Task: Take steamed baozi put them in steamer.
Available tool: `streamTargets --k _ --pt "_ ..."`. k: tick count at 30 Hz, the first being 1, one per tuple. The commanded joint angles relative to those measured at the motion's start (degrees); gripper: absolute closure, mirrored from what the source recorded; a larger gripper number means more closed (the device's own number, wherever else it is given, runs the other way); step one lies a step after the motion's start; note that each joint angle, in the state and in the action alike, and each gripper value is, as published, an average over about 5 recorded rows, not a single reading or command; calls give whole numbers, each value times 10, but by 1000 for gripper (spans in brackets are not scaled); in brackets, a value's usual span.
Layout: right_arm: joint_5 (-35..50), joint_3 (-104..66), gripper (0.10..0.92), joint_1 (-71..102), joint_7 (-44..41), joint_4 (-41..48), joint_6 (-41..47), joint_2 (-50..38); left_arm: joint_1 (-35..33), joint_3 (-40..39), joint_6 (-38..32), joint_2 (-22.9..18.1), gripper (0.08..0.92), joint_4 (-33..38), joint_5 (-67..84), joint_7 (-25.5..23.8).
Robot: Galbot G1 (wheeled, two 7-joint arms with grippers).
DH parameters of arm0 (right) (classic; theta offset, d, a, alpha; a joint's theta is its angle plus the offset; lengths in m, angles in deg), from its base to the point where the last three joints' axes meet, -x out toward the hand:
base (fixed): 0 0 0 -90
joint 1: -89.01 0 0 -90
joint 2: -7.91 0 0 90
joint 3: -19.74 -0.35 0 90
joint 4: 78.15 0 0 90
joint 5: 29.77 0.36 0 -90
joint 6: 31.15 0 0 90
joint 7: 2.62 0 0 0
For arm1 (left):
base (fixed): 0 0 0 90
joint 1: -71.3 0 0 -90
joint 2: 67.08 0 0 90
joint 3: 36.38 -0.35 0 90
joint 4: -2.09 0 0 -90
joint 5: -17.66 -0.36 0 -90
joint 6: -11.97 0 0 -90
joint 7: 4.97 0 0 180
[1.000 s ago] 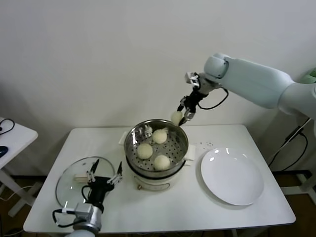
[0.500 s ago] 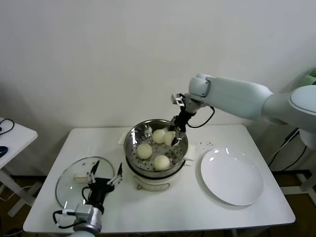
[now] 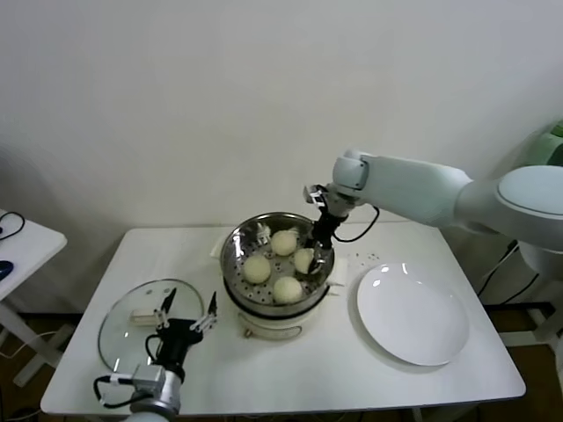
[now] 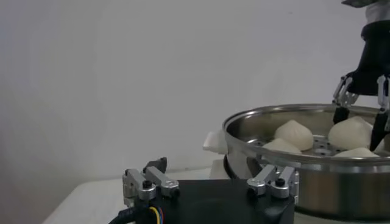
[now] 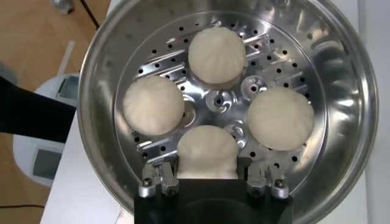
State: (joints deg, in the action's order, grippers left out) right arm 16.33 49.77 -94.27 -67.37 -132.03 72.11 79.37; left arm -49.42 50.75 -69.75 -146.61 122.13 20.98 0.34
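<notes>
1. Head view: the right gripper (image 3: 314,258) squeezes one baozi (image 3: 304,260) inside the steamer (image 3: 236,246).
2. Three other buns (image 5: 153,104) sit on the holey bottom.
3. The left gripper (image 3: 186,312) waits open near the glass lid (image 3: 123,321).

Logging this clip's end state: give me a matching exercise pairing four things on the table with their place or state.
Things:
1. plate
2. glass lid
3. right gripper
4. left gripper

States:
a. shut on a baozi inside the steamer
b. bare, on the robot's right of the steamer
c. open, held above the table near the glass lid
d. flat on the table, on the robot's left of the steamer

Pairs: 1-b, 2-d, 3-a, 4-c
</notes>
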Motion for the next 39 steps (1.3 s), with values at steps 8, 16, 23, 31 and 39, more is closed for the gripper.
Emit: streamTargets --k 8,16,23,31,39 --pt "-27 -2 406 16 3 23 -5 4 -1 -1 -2 -1 177 -4 0 1" --pt "-28 -6 406 20 9 25 -7 8 -1 -2 -4 -1 177 -5 -1 0" --pt "-24 -8 289 16 3 21 -7 10 -2 -2 -5 -1 177 -5 -1 0" --pt "-12 -13 203 -6 -4 5 -6 2 -1 -2 -5 -1 177 -6 -2 0" --pt "-27 -81 203 -38 5 -21 -22 -33 5 -1 -9 -1 177 -11 -10 1"
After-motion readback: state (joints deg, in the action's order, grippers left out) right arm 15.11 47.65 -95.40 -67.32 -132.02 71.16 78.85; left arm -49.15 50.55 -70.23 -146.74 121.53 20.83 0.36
